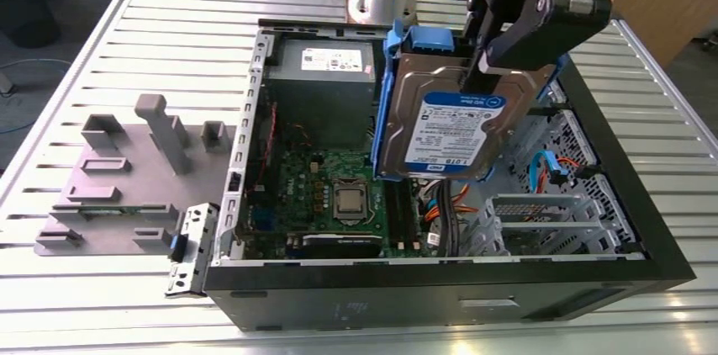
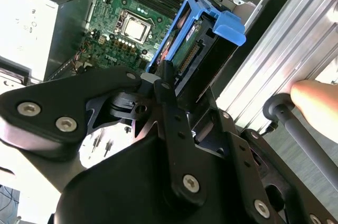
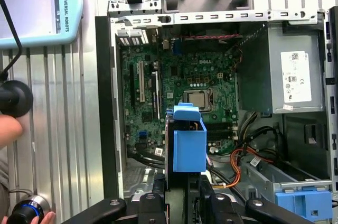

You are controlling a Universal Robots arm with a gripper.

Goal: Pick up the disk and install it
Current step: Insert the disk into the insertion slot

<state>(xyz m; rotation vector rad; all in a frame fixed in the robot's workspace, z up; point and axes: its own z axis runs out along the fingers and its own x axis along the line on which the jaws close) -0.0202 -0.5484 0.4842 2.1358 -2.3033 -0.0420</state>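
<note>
My fingers (image 2: pixel 171 113) clamp the disk (image 1: pixel 455 132), raised over the case (image 1: pixel 449 288); install undone, metal cage (image 1: pixel 550 212) at its 5 o'clock

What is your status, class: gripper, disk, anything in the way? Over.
Gripper shut on the disk. Disk held on end, in the air above the open computer case. Orange cables in the case below.
</note>
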